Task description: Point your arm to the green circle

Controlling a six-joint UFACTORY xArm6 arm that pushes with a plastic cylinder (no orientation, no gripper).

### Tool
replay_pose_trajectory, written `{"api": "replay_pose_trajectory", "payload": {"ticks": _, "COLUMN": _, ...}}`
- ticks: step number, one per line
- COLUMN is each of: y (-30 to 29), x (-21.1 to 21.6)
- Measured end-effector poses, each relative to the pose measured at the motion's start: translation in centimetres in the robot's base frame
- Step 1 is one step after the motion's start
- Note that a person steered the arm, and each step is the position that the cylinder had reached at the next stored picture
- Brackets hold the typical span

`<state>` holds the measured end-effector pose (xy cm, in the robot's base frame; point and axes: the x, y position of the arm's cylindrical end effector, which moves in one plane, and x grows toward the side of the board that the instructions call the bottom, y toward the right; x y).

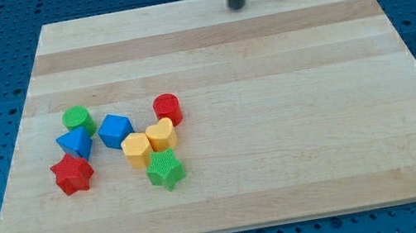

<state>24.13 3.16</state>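
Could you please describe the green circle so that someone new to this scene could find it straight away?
On the wooden board, look to the cluster of coloured blocks at the view's left. The green round cylinder block sits at that cluster's upper-left corner, just above the blue triangular block. The only other green piece, the green star block, lies at the cluster's bottom.

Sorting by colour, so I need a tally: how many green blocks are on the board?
2. The green circle sits at the top left of the cluster, just above the blue triangle. The green star is at the cluster's bottom, below the yellow blocks. None appear hidden.
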Motion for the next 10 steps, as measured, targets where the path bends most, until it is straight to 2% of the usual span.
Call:
{"api": "replay_pose_trajectory", "payload": {"ticks": 1, "y": -5.6, "x": 3.9}}
{"api": "replay_pose_trajectory", "payload": {"ticks": 3, "y": -15.0, "x": 4.8}}
{"api": "replay_pose_trajectory", "payload": {"ticks": 4, "y": -24.2, "x": 5.0}}
{"api": "replay_pose_trajectory", "payload": {"ticks": 5, "y": -32.5, "x": 9.2}}
{"api": "replay_pose_trajectory", "payload": {"ticks": 7, "y": -33.6, "x": 12.2}}
{"api": "replay_pose_trajectory", "payload": {"ticks": 9, "y": -33.6, "x": 17.4}}
{"api": "replay_pose_trajectory", "payload": {"ticks": 10, "y": -33.6, "x": 17.4}}
